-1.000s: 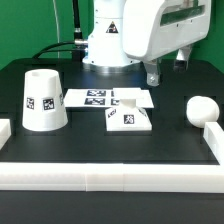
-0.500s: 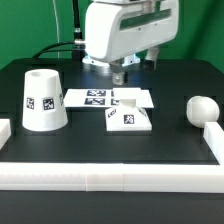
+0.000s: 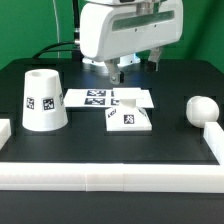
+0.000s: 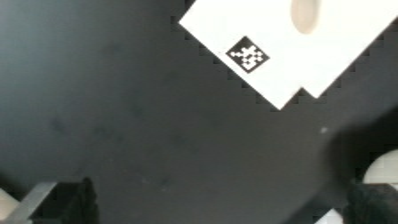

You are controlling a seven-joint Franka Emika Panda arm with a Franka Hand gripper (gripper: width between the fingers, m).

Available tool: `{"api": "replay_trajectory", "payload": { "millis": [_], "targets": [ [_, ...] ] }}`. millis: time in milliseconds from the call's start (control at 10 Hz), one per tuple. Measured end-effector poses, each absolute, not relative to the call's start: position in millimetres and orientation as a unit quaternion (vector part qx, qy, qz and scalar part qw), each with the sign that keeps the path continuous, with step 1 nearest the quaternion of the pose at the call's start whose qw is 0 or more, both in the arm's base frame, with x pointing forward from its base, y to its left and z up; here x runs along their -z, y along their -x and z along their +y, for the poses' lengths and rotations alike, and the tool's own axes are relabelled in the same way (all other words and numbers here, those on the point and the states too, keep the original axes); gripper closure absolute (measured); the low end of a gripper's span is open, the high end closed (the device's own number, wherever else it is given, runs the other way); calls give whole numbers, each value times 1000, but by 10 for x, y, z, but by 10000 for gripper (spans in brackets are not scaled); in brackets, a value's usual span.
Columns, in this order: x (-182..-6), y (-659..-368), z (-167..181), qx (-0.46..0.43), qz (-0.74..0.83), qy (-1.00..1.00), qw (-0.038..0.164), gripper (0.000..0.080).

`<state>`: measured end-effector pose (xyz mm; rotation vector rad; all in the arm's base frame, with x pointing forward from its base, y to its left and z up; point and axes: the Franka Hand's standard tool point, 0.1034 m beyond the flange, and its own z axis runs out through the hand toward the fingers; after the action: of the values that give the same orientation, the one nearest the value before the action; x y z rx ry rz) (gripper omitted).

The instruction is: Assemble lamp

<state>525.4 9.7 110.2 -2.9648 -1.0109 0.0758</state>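
Observation:
In the exterior view the tapered white shade stands at the left. The low square base sits in the middle, in front of the marker board. The round-topped bulb lies at the right by the wall. My gripper hangs open and empty above the table in front of the marker board, touching nothing. In the wrist view its fingers stand wide apart over bare black table. A flat white tagged surface shows there; I cannot tell whether it is the base or the marker board.
A white raised wall runs along the table's front edge and up the right side. A short white block sits at the left edge. The robot's glossy white body fills the back.
The arm has swung toward the exterior view's left, to above the table in front of the marker board. The lamp pieces have not moved.

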Motion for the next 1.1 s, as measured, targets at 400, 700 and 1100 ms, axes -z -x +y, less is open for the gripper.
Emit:
{"api": "replay_trajectory", "payload": {
  "millis": [400,700,1100],
  "targets": [
    [-1002,-5004,52,-32,-150,988,1,100],
    [-989,-4973,81,-34,-68,997,4,100],
    [-842,-4786,34,-35,-64,997,9,100]
  ]
}}
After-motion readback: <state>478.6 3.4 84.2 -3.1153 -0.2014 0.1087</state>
